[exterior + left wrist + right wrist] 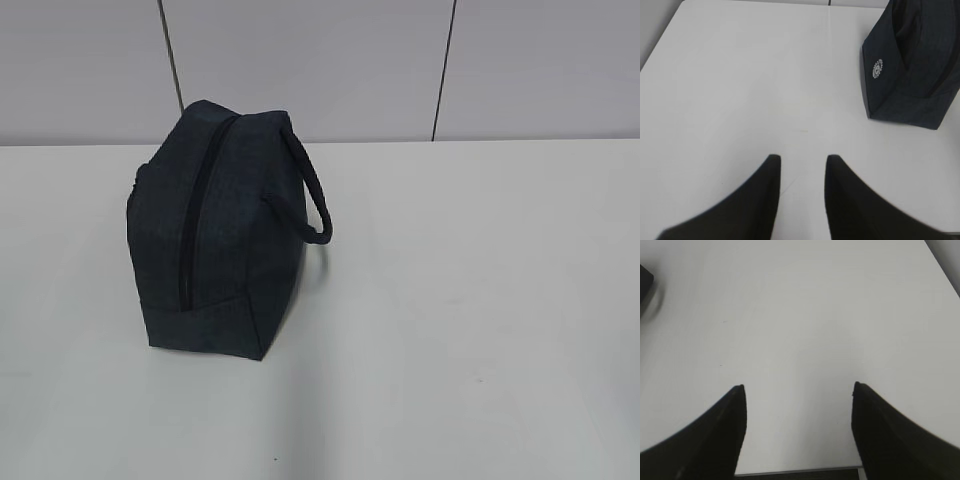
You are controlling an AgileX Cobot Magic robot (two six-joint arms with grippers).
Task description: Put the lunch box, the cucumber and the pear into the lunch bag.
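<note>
While both arms hang back, the lunch bag (215, 235) stands zipped at the table's (480, 300) left-centre.
Left gripper (802, 162) jaws narrowly apart, bag upper right of its view; right gripper (797, 390) jaws wide apart.

My left gripper (802, 162) hangs parted over the white table (740, 75), the lunch bag (912, 65) well apart at far right.

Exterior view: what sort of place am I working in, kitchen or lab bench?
Most likely a lab or test bench, not a kitchen: a bare white table against plain grey wall panels, with only the zipped lunch bag standing on it.
</note>
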